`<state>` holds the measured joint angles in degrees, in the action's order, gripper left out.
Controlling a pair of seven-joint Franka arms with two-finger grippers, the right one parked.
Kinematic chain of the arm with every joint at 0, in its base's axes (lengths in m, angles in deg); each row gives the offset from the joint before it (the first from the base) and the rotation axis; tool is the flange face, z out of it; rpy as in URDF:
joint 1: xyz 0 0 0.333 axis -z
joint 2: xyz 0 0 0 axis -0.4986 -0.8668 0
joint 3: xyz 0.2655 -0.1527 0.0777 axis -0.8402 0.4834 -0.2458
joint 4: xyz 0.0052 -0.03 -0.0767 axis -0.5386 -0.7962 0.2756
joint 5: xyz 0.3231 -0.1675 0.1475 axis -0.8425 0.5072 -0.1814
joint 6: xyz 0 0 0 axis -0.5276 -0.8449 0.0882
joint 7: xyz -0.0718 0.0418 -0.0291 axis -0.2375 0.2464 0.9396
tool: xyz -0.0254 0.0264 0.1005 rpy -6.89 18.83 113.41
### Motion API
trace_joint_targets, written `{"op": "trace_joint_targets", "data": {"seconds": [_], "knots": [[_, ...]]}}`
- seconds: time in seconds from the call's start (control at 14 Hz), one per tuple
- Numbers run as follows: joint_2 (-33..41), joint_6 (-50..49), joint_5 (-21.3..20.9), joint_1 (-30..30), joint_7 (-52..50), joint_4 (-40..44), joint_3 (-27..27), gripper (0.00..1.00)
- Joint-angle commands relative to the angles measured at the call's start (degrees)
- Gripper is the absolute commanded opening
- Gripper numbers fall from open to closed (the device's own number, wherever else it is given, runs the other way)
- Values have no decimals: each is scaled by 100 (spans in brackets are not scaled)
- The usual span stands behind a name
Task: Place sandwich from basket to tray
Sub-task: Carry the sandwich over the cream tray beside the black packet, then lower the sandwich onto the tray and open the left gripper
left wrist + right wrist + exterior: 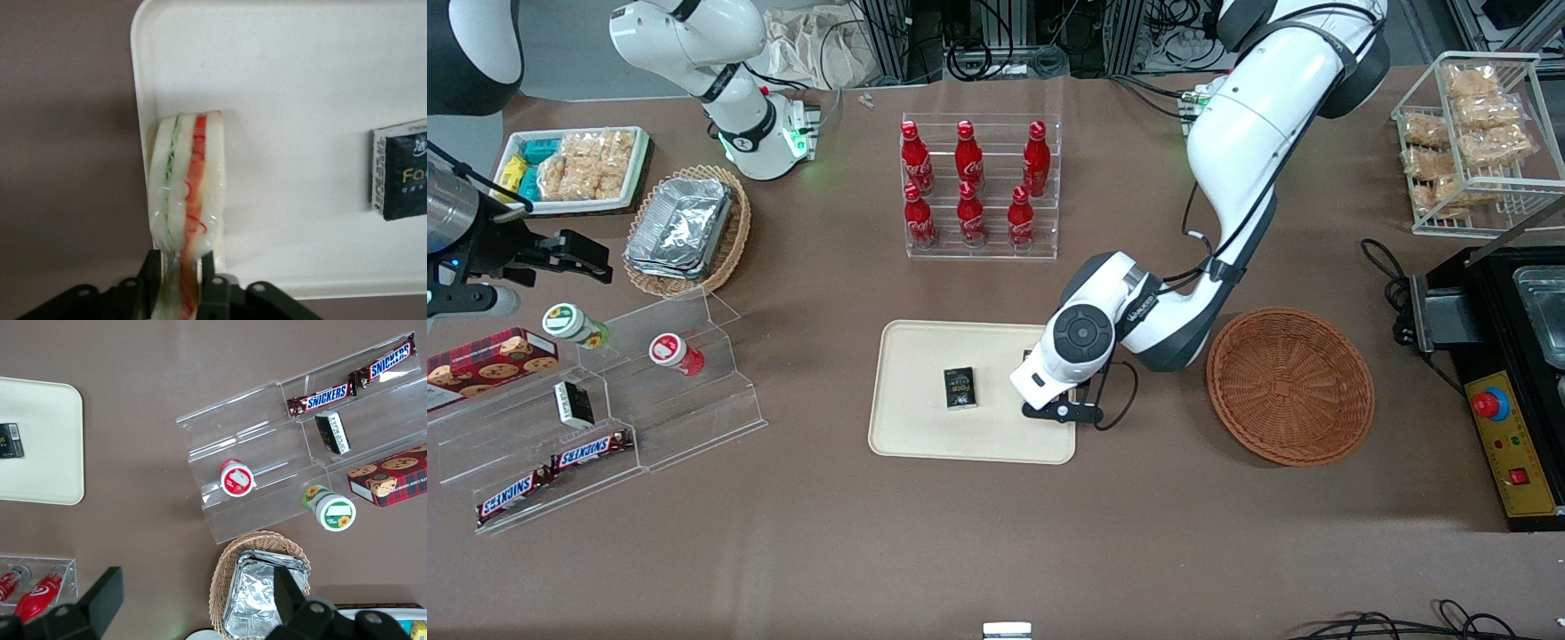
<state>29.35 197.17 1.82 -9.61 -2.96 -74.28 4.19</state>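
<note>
The sandwich (187, 180), a clear-wrapped wedge with green and red filling stripes, is pinched by its end between my left gripper's (179, 275) black fingers (150, 273). It hangs just inside the rim of the cream tray (300, 100); whether it touches the tray I cannot tell. In the front view the gripper (1051, 393) is low over the tray's (911, 427) end nearest the basket, and the wrist hides the sandwich. The round reddish-brown basket (1289, 384) stands beside the tray toward the working arm's end of the table, with nothing in it.
A small black box (960, 388) lies on the tray's middle. Red bottles in a clear rack (978, 187) stand farther from the front camera. Clear stepped shelves with snacks (605, 400) and a tan basket of foil trays (685, 227) lie toward the parked arm's end.
</note>
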Motion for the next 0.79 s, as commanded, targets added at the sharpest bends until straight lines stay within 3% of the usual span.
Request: {"op": "trace_joint_targets", "data": {"seconds": [0.0, 0.29, 0.5, 0.71], "knots": [[-69, -311, -62, 79, -358, 228, -41, 100], [317, -1565, -35, -52, -280, 447, -41, 100], [1159, -2113, -44, -473, -96, 343, -32, 100], [1994, -2666, -18, -1079, 710, 123, -32, 100]]}}
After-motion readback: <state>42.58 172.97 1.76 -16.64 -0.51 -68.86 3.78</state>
